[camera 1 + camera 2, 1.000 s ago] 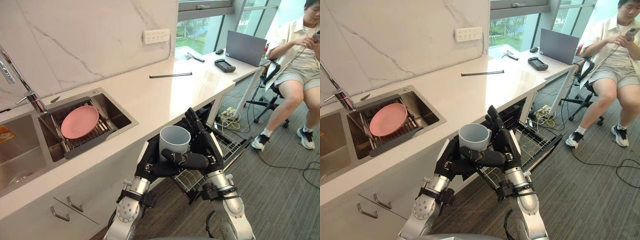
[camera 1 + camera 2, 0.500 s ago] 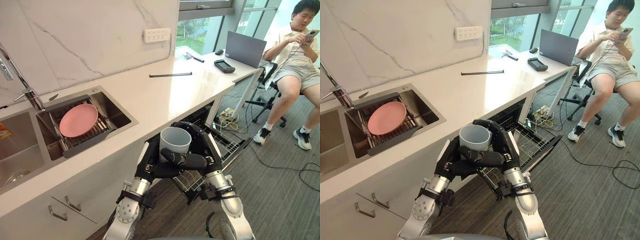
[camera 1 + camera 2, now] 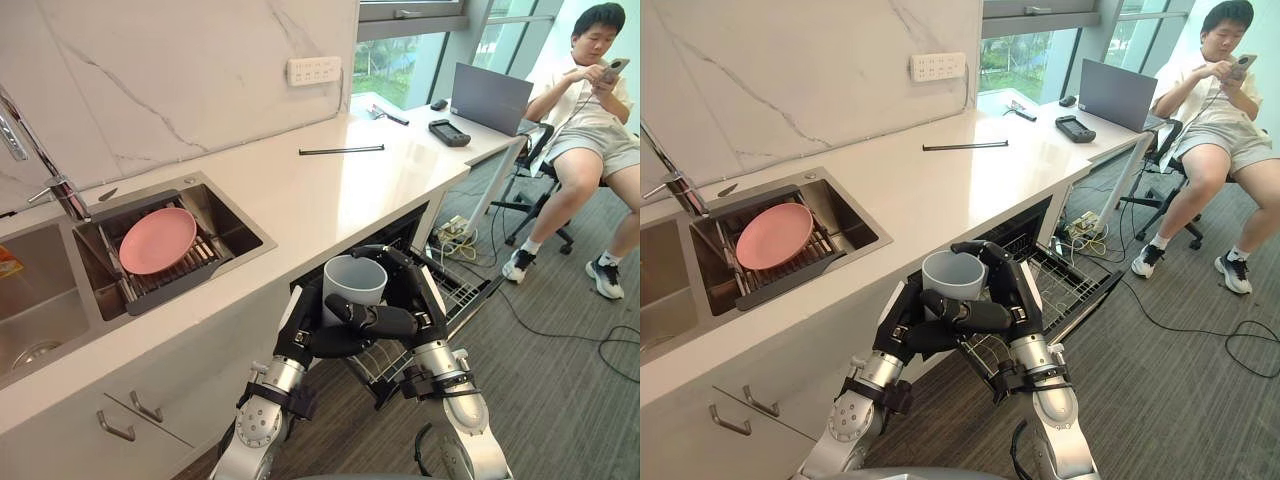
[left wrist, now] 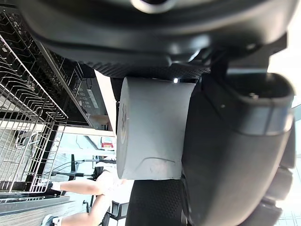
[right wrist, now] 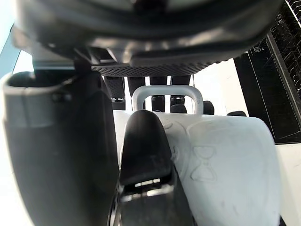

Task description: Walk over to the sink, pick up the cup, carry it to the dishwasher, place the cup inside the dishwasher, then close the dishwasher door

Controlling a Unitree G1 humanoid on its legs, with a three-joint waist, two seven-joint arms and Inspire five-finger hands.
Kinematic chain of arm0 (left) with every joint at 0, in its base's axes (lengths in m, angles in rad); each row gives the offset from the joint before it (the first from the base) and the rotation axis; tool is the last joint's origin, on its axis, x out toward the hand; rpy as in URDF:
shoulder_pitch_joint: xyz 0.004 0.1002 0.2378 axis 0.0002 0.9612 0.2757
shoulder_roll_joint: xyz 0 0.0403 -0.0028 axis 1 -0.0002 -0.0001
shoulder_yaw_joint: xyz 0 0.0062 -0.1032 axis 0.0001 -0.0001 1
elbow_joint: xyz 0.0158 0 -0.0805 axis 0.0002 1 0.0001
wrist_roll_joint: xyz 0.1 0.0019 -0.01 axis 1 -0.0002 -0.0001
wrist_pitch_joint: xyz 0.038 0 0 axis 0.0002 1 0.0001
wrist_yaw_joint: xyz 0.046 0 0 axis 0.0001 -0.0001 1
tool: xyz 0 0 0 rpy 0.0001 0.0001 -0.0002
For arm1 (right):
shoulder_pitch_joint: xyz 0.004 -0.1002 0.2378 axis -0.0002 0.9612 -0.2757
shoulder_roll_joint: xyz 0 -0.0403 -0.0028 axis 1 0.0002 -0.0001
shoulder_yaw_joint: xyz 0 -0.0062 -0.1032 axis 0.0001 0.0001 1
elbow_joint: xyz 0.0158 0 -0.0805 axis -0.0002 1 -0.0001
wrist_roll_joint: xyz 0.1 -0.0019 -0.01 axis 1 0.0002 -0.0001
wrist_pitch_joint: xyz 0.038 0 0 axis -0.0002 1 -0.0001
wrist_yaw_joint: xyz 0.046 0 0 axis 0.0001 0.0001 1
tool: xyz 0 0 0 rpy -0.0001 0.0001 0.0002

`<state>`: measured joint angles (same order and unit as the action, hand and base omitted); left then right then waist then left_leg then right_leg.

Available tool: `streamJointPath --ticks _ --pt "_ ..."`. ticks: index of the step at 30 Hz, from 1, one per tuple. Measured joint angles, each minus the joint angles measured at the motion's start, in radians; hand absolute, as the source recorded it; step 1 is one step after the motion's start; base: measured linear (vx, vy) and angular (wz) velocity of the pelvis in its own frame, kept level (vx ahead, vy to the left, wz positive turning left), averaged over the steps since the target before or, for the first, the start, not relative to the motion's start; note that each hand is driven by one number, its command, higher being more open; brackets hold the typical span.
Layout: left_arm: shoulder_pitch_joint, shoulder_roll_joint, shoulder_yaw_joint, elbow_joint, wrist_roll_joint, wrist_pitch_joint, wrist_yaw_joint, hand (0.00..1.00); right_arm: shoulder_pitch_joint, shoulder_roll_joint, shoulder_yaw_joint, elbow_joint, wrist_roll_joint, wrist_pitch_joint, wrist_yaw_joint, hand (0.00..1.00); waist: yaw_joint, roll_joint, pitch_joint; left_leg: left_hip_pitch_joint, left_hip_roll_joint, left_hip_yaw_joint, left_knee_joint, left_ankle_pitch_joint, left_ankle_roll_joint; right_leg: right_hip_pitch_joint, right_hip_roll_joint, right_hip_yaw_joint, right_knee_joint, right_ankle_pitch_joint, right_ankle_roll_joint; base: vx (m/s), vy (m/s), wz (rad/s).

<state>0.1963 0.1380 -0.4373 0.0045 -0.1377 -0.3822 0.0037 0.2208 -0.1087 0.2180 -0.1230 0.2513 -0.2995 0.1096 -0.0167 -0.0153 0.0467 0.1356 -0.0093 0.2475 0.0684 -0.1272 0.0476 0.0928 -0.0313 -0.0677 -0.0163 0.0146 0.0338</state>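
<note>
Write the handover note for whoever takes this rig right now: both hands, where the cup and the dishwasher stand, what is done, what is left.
Left hand: shut on the cup, thumb across its near side.
Right hand: shut on the cup too, fingers curled round its far side.
Cup: upright, held in the air in front of the counter, by the open dishwasher with its rack pulled out; away from the sink.
Done: cup picked up and brought to the dishwasher.
Left: set the cup in the rack, let go, shut the dishwasher.
</note>
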Motion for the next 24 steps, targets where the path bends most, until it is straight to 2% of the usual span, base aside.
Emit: streamJointPath --ticks 14,24 --pt "0.025 -0.001 0.044 -0.031 0.001 0.001 -0.048 1.0 0.026 0.055 -0.018 0.0 -0.001 -0.019 0.017 0.0 0.002 0.0 0.0 0.0 0.0 -0.011 0.0 0.0 0.0 -0.004 -0.002 -0.012 0.02 -0.016 0.0 0.0 0.0 0.01" --pt "0.038 -0.003 0.092 -0.033 -0.002 0.006 -0.083 1.0 0.025 0.074 -0.052 -0.001 -0.065 -0.03 0.029 0.0 0.003 -0.002 0.003 -0.004 0.0 -0.014 -0.006 0.0 0.0 -0.015 -0.002 -0.015 0.036 -0.028 0.0 0.0 0.0 0.0"
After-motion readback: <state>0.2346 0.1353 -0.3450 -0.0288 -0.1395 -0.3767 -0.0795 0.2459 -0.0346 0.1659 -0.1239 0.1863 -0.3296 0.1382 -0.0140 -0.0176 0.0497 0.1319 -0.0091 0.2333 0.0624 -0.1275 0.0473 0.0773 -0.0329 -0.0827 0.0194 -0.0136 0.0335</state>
